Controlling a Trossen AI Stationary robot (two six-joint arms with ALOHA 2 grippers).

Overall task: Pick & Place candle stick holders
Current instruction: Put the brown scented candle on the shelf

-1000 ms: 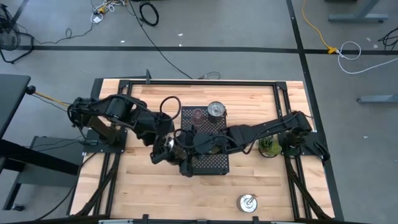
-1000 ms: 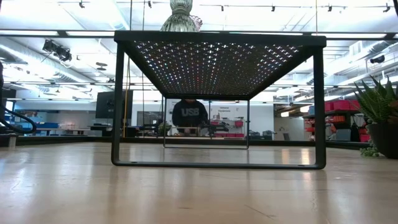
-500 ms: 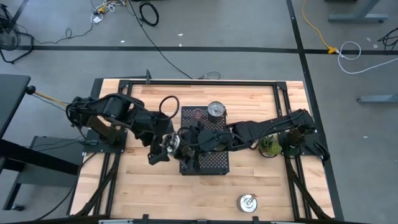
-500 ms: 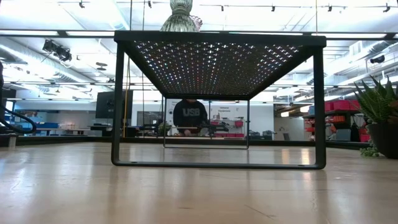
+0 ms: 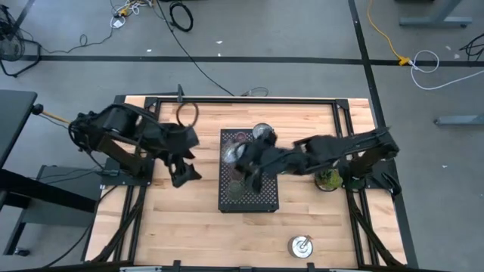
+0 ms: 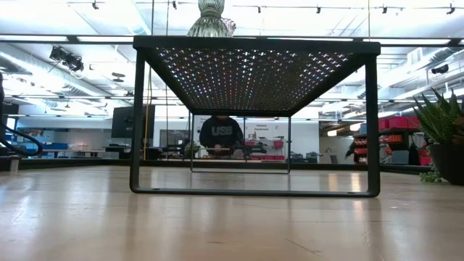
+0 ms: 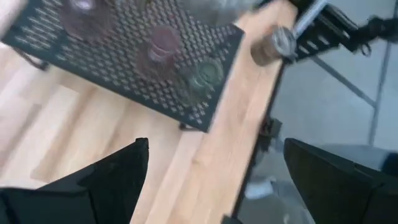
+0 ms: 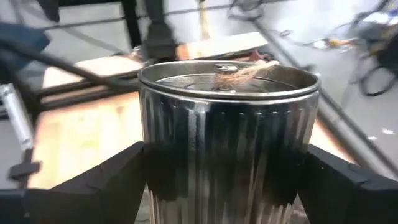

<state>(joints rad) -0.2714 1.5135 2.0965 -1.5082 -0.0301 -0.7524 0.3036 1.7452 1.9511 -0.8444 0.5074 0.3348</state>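
High view: a wooden desk [image 5: 189, 227] carries a black perforated tray [image 5: 261, 198] at its middle. A potted plant [image 5: 327, 179] stands just beside the tray on the right, under the right arm. One silver holder [image 5: 302, 245] sits alone near the desk's front edge, well apart from both arms. On the tray, a silver holder [image 5: 262, 134] stands at the far end, a pink glass holder [image 5: 240, 138] beside it, and a green glass holder [image 5: 237, 189] nearer the front. The right gripper [image 5: 236, 157] reaches over the tray and pinches another silver holder [image 5: 230, 154]. The left gripper [image 5: 181, 175] hangs over bare wood left of the tray, touching nothing.

Low view: the tray [image 6: 254, 45] stands on legs and fills the picture; a holder's base [image 6: 210, 22] shows on top at the left. The plant [image 6: 444, 130] is at the right edge. A person [image 6: 220, 134] sits far behind.

Left wrist view: the left fingers [image 7: 106, 180] are spread wide and empty. Beyond them lie the tray [image 7: 112, 62] with a pink holder [image 7: 163, 45] and the green holder [image 7: 205, 73] near its corner.

Right wrist view: the ribbed silver holder [image 8: 227, 137] fills the gap between the right fingers [image 8: 93, 180], which press its sides.
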